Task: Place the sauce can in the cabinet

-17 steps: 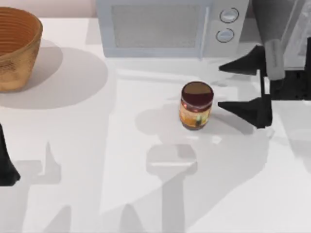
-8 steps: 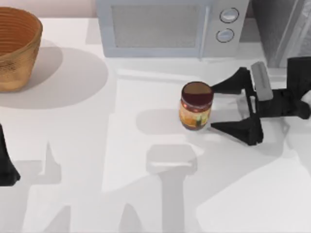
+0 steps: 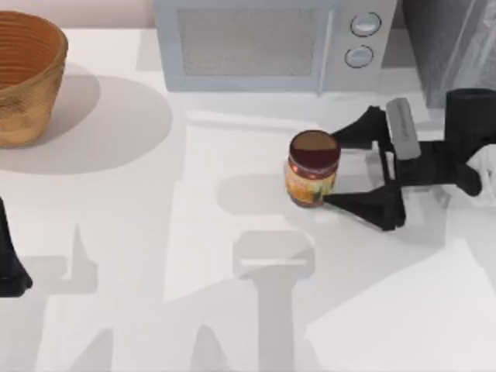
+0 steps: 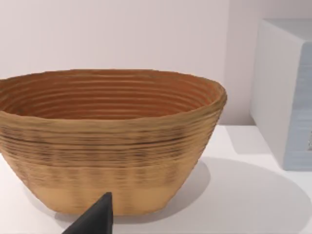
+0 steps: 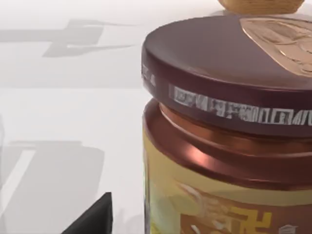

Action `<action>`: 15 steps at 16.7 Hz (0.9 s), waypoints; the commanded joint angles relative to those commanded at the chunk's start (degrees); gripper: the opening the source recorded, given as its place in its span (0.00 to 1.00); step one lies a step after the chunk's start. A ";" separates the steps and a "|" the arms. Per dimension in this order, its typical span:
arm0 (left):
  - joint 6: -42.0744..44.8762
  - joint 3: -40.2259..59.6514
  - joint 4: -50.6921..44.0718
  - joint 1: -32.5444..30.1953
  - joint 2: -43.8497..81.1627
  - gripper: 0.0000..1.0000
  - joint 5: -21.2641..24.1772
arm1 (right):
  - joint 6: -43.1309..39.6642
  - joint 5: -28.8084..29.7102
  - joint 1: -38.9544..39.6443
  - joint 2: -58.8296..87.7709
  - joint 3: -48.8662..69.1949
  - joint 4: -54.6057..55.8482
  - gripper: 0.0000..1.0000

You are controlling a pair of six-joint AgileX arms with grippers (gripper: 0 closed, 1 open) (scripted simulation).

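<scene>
While the sauce can (image 3: 313, 169) stands upright on the white table (image 3: 155, 256) just in front of the microwave (image 3: 271, 43), the right gripper (image 3: 332, 168) is spread wide, fingertips flanking the can's right side. Open tabletop lies left and front. The left gripper (image 3: 12, 267) sits at the left edge, below the ribbed woven basket (image 3: 27, 77); its fingers cannot be judged.

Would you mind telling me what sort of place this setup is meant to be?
Probably a rendered kitchen counter: a white table carries a microwave, a sauce can and a woven basket. The right gripper, fingers open, flanks the can.
</scene>
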 joint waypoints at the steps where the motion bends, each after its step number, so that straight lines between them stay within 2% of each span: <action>1: 0.00 0.00 0.00 0.00 0.00 1.00 0.00 | 2.05 0.68 0.77 0.53 0.16 2.38 1.00; 6: 0.00 0.00 0.00 0.00 0.00 1.00 0.00 | 10.58 4.76 5.20 2.45 0.39 12.37 1.00; 11: 0.00 0.00 0.00 0.00 0.00 1.00 0.00 | 11.55 5.43 5.89 2.63 0.35 13.50 1.00; 15: 0.00 0.00 0.00 0.00 0.00 1.00 0.00 | 11.55 5.43 5.89 2.63 0.35 13.50 0.70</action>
